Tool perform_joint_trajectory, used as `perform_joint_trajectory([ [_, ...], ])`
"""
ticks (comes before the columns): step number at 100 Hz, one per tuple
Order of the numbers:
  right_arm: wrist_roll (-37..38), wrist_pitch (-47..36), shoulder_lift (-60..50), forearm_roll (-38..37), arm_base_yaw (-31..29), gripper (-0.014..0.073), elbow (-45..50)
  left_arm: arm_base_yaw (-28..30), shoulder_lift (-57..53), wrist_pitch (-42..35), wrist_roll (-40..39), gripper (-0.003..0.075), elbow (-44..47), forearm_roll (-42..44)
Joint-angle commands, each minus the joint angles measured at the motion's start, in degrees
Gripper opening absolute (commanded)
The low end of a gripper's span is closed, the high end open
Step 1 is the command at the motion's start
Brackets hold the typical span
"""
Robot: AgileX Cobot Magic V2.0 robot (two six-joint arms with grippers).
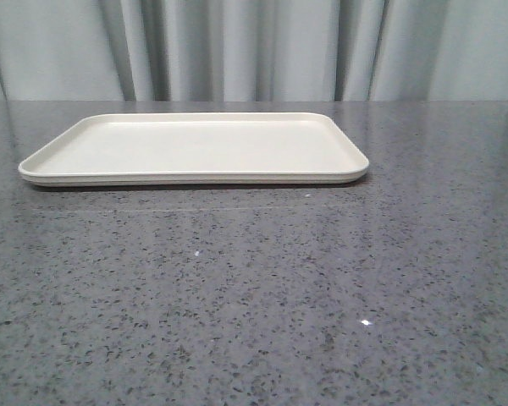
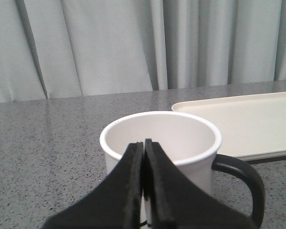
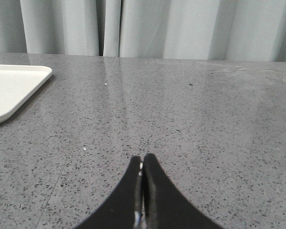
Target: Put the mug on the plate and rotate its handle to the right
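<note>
Mug off the plate, both end effectors closed and empty.

Mug [image 2: 160,148]: white, upright on the grey speckled surface [image 2: 47,143], seen only in the left wrist view, standing beside the plate [image 2: 238,126] and not on it; absent from the front view. Handle [image 2: 243,183]: black loop, on the side nearer the plate. Left end effector [image 2: 144,157]: fingers pressed together, gripping nothing, just in front of the mug's near wall. Right end effector [image 3: 142,179]: likewise closed and empty, low over bare surface, the plate's corner [image 3: 14,90] off to one side. Risks, as judged: advancing with closed fingers would shove or tip the mug; a rim grasp may slip; the plate's raised rim could catch the mug's base during transfer.
</note>
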Motion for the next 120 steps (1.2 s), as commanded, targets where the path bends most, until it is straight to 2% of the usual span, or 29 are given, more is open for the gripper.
perform_joint_trajectory([
  [1,-0.3,-4.8,-0.5,-0.5,0.1,-0.0066,-0.1,0.1,-0.1,-4.6,-0.4,-0.0020,0.7,-0.1],
  [71,-0.3,-5.6,-0.5,-0.5,0.1,-0.0066,-0.1,0.1,-0.1,-5.0,-0.4,-0.0020,0.7,-0.1],
  [77,-0.3,-6.5,-0.5,-0.5,0.1,-0.0066,-0.1,0.1,-0.1,-4.8,-0.4,-0.0020,0.3,-2.0],
  [101,-0.3,-8.5,-0.5,-0.5,0.1,-0.0066,-2.3,0.1,0.3,4.7,-0.4,-0.0020,-5.3,-9.4],
  [120,-0.3,-2.2,0.1,-0.4,0.1,-0.0066,-10.1,0.1,3.3,11.0,-0.4,-0.0020,-14.1,-12.3],
])
